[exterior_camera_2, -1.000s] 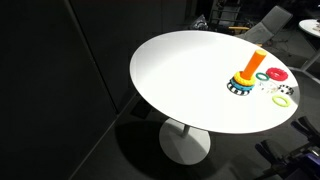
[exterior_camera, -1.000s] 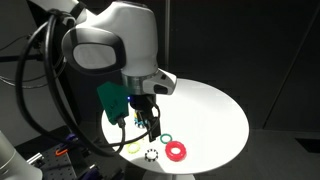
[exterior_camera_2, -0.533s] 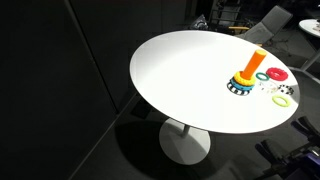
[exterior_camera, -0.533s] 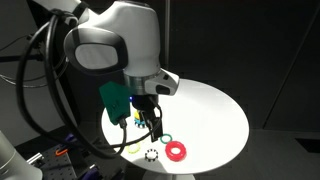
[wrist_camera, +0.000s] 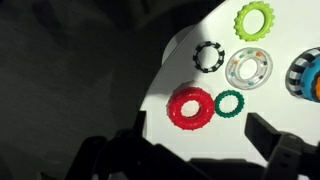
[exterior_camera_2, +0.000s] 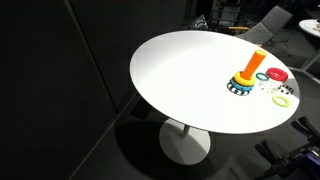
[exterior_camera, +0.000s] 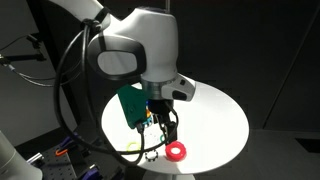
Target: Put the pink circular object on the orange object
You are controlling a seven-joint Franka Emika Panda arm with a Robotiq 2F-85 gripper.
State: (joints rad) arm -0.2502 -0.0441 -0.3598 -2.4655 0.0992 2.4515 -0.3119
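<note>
The pink circular object (wrist_camera: 190, 108) lies flat on the white table in the wrist view, just left of a dark green ring (wrist_camera: 230, 103). It also shows in both exterior views (exterior_camera: 177, 151) (exterior_camera_2: 276, 74). The orange object (exterior_camera_2: 258, 62) stands upright on its stack of coloured rings (exterior_camera_2: 242, 84). Only the stack's edge (wrist_camera: 306, 76) shows at the right border of the wrist view. My gripper (wrist_camera: 200, 132) is open and empty, hovering above the table with the pink ring just ahead of its fingers. It hangs left of and above the ring in an exterior view (exterior_camera: 160, 126).
On the round white table (exterior_camera_2: 180, 70) lie a black toothed ring (wrist_camera: 207, 57), a clear ring (wrist_camera: 248, 68) and a yellow-green ring (wrist_camera: 254, 19). The table edge runs just left of the pink ring. The surroundings are dark.
My arm has moved to the right in the exterior view, closer to the pink ring, and the dark green ring still shows beside its fingers there. The rings and peg have not moved.
</note>
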